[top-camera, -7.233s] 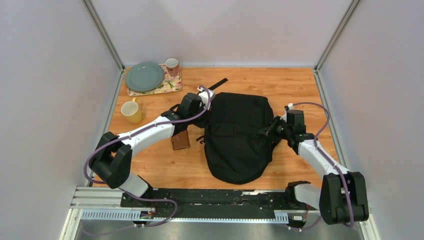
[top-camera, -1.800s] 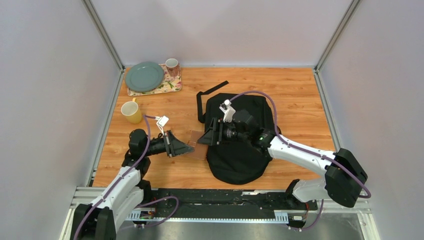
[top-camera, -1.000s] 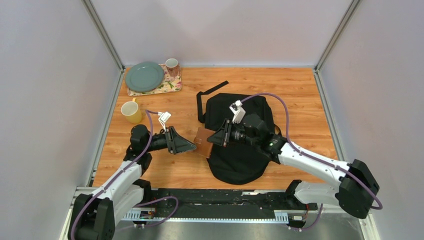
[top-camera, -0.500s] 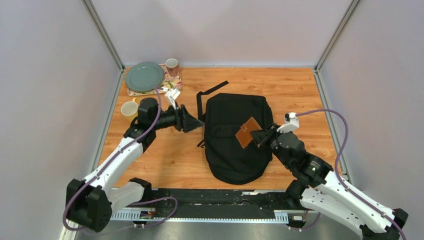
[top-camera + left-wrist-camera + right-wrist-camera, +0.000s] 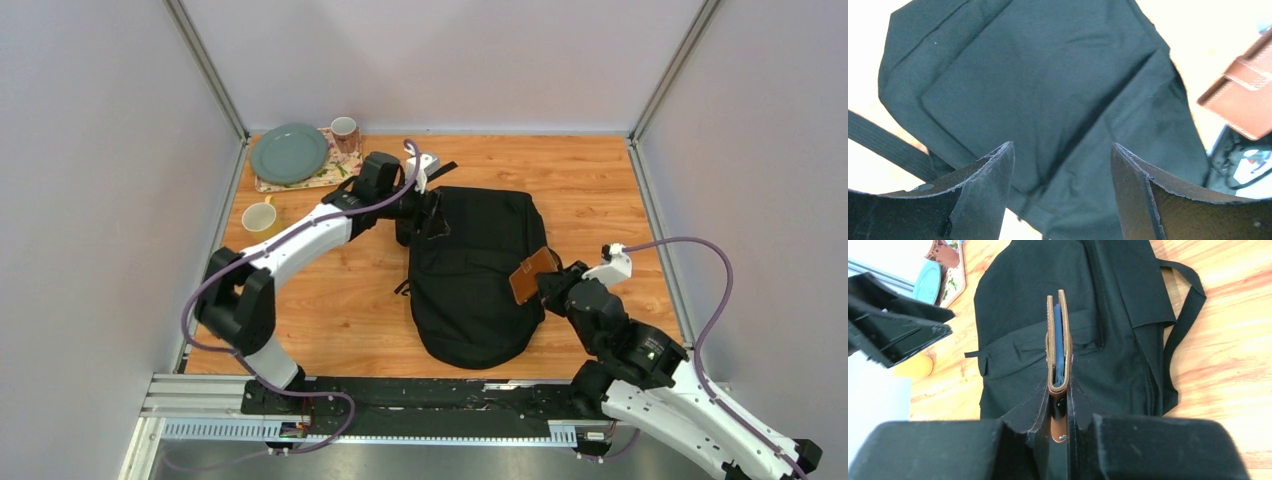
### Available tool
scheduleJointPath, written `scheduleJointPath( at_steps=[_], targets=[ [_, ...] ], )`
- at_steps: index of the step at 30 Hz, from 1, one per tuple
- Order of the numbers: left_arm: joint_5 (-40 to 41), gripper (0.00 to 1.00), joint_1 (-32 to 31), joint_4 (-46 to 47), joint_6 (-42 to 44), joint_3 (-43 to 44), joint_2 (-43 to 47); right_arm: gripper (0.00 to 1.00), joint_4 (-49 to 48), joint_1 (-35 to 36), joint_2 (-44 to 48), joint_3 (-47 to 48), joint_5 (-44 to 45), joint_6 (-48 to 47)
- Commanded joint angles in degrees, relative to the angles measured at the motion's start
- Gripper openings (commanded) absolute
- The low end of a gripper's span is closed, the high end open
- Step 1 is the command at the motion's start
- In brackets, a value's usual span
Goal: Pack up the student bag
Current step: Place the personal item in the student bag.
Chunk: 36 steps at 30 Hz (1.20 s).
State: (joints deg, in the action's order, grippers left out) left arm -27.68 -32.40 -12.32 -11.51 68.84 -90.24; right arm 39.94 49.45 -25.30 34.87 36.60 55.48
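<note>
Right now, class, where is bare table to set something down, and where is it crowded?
Bare wood: right of the black backpack to the far right corner; left of it, between yellow mug and near rail. Crowded: far left corner, with teal plate, floral mug and left arm.

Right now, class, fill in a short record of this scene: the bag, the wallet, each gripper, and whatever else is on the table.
bag: black student bag lying flat mid-table, a strap trailing at its far end
bag opening: none visible
wallet: brown wallet held on edge over the bag's right side
right gripper: shut on the wallet
left gripper: open, empty, over the bag's far left corner
other items: green plate and pink mug on a floral mat; yellow mug on the table
</note>
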Motion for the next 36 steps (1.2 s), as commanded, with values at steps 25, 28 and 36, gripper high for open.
scheduleJointPath(
  at_steps=[25,28,36],
  targets=[
    [6.7,0.80,-6.0,-21.0,33.3,20.2,-21.9,0.02,2.1,-0.1,4.6,2.0,2.8,0.3],
    [5.9,0.80,-6.5,-22.3,34.4,19.5,-21.3,0.03,2.0,-0.1,4.7,1.7,3.0,0.8],
    [-1.1,0.80,-8.0,-22.3,34.2,14.5,-16.1,0.04,1.9,-0.1,3.2,1.3,2.6,1.5]
  ],
)
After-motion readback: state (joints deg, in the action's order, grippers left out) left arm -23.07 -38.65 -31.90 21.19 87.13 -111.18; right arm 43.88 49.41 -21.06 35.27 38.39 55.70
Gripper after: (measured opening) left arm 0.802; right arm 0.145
